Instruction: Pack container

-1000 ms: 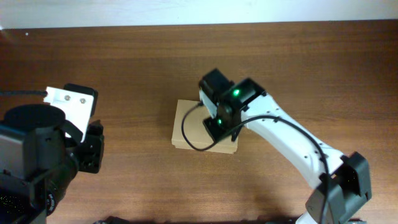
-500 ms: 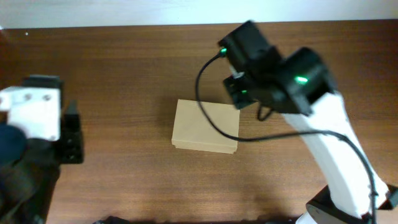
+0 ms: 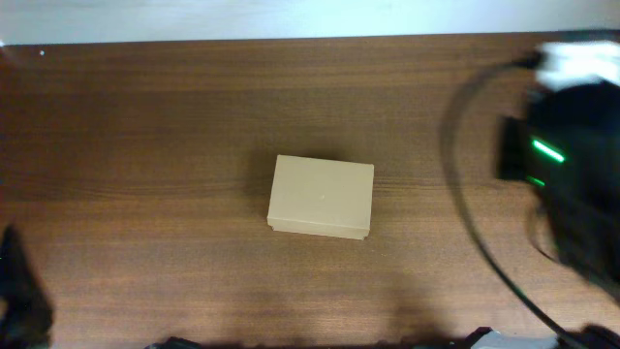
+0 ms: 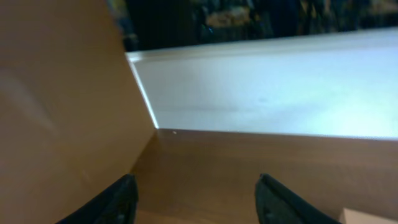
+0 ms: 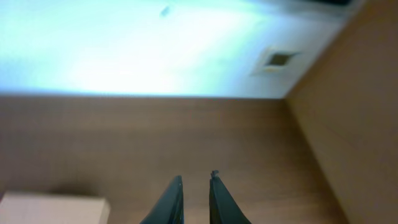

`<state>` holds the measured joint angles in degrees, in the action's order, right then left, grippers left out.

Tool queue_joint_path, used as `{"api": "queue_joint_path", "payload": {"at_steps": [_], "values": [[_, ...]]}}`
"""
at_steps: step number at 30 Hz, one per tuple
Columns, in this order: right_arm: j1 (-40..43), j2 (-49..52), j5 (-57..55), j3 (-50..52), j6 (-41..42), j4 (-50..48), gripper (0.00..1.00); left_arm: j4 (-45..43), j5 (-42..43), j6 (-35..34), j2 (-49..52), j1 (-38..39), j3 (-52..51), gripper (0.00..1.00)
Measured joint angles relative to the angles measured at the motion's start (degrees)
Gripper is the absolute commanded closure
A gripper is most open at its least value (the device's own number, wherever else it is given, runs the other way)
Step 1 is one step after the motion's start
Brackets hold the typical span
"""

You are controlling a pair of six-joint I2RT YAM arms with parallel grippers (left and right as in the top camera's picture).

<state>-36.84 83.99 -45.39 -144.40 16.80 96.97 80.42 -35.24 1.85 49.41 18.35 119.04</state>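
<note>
The container point(image 3: 321, 197), a plain light-brown cardboard box, lies with its lid closed at the middle of the wooden table. Its corner shows at the bottom right of the left wrist view point(image 4: 373, 216) and at the bottom left of the right wrist view point(image 5: 50, 208). My left gripper point(image 4: 196, 199) is open and empty, with its fingers wide apart above bare table. My right gripper point(image 5: 196, 199) is shut on nothing, raised well to the right of the box. In the overhead view the right arm point(image 3: 572, 174) is a blur at the right edge. The left arm point(image 3: 19, 291) barely shows at the lower left corner.
A wooden side panel stands at the left in the left wrist view point(image 4: 62, 112) and at the right in the right wrist view point(image 5: 354, 112). A white surface point(image 3: 291, 17) lies beyond the table's far edge.
My right arm lifted off the box and swung away to the right edge. My left arm drew back to the lower left corner. The box has not moved.
</note>
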Motion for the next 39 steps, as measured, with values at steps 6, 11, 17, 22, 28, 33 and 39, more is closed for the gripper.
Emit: {"api": "queue_joint_path", "payload": {"at_steps": [6, 11, 17, 22, 28, 33, 39], "values": [[0.0, -12.1, -8.0, -0.8, 2.8, 0.0, 0.87, 4.7, -4.9, -2.2, -7.8, -0.5, 0.1, 0.18], [1.9, -20.3, -13.5, -0.3, 4.5, 0.0, 0.87, 7.9, -6.5, -4.5, -12.2, -4.4, 0.0, 0.08], [13.9, -29.5, -18.4, 9.0, 8.1, -0.3, 0.85, 7.6, -8.7, -6.8, -19.5, -11.2, -1.4, 0.00], [19.4, -38.1, -19.7, 21.6, 11.5, -0.1, 0.78, 7.9, -11.6, -9.1, -27.5, -14.5, -9.4, 0.00], [19.9, -49.0, -18.8, 35.3, 12.1, 0.0, 0.64, 11.0, -14.2, -12.9, -34.9, -15.3, -20.6, 0.00], [20.0, -53.8, -17.3, 43.5, 11.6, 0.0, 0.36, 16.1, -14.8, -18.7, -36.8, -15.3, -26.9, 0.00], [20.0, -54.5, -15.7, 48.3, 11.7, 0.0, 0.01, 16.1, -14.8, -22.4, -36.9, -15.3, -31.1, 0.01]]}}
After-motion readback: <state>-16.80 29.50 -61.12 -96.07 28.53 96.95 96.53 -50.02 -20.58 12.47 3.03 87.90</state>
